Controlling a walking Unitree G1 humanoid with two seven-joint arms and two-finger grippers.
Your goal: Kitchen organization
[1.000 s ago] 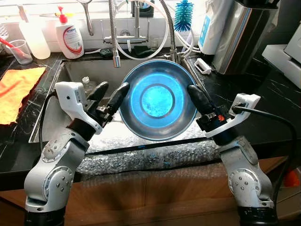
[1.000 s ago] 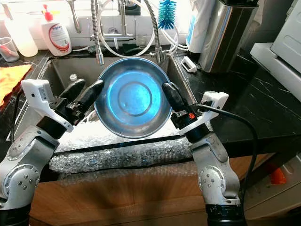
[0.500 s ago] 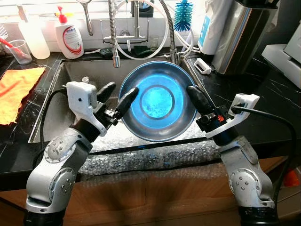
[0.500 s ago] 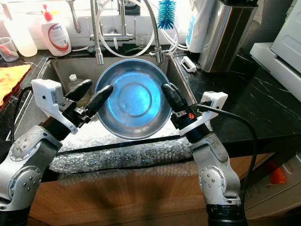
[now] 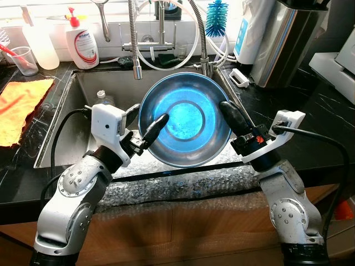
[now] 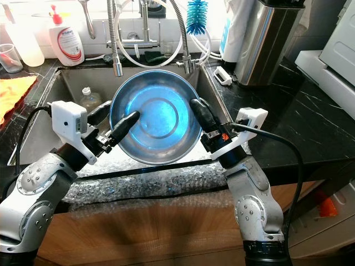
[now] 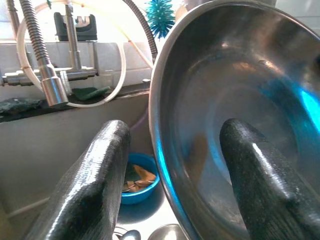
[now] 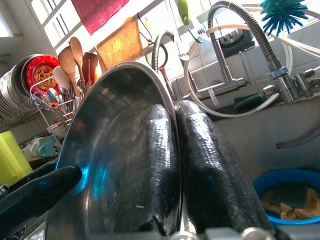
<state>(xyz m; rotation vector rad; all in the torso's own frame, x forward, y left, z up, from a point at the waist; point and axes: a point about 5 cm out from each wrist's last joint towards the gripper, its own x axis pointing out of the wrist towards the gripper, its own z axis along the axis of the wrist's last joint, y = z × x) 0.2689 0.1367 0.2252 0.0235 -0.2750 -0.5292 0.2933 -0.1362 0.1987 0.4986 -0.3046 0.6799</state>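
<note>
The jaws of the left gripper [image 5: 145, 123] stand spread, one finger inside the bowl [image 5: 184, 117] and the other outside its rim; the left wrist view shows a gap between each finger and the metal, so it straddles the rim without pinching. The right gripper [image 5: 229, 114] has its jaws pressed together on the bowl's opposite rim, one finger each side, as the right wrist view shows.

From the left: an orange cloth [image 5: 19, 102] lies on the dark counter [image 5: 327, 122], with a soap bottle [image 5: 81, 40] behind it. Next is the sink [image 5: 64, 138], a small bottle [image 5: 102, 98] standing in it. The steel bowl is held tilted above the sink, its inside facing the camera, under the tap [image 5: 135, 41]. A blue brush [image 5: 216, 18] stands behind. Bubble wrap [image 5: 183, 185] covers the sink's front edge.
</note>
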